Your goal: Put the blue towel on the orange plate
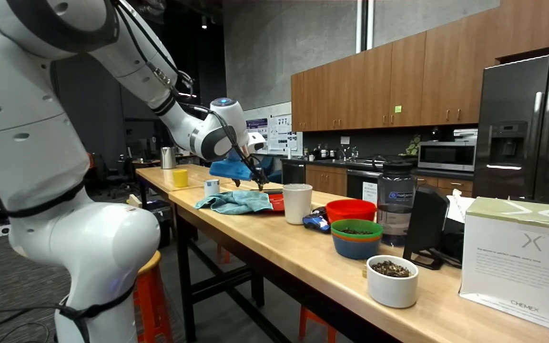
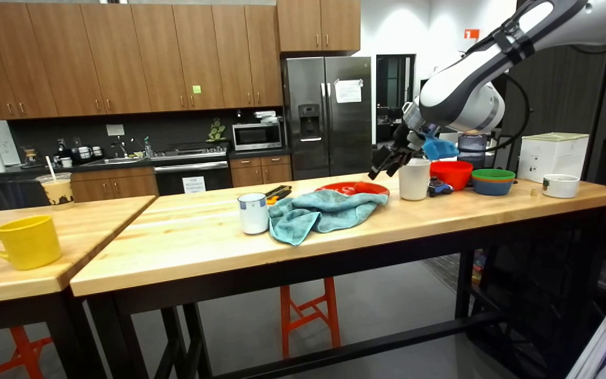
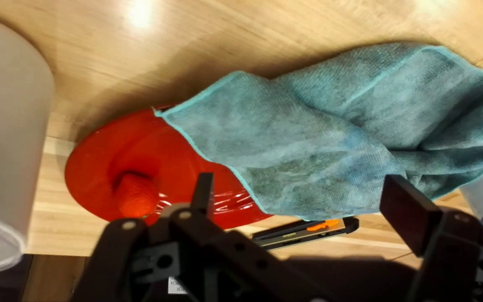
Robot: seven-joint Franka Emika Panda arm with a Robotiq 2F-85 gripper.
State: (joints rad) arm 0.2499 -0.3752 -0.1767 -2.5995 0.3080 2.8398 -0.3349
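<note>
Your gripper (image 3: pixel 297 195) hangs above the table (image 2: pixel 192 226), released, its fingers spread wide. The towel (image 3: pixel 308 138) lies crumpled, one side lapping over the plate (image 3: pixel 170 155) and a corner near the table's edge. You have room from the white mug (image 2: pixel 253 213) to the table's end; the tall cup (image 2: pixel 413 180) stands close to the plate. The towel hides part of the plate, your wrist view cuts off cup and mug, and you can't identify the plate's red lump (image 3: pixel 136 196).
</note>
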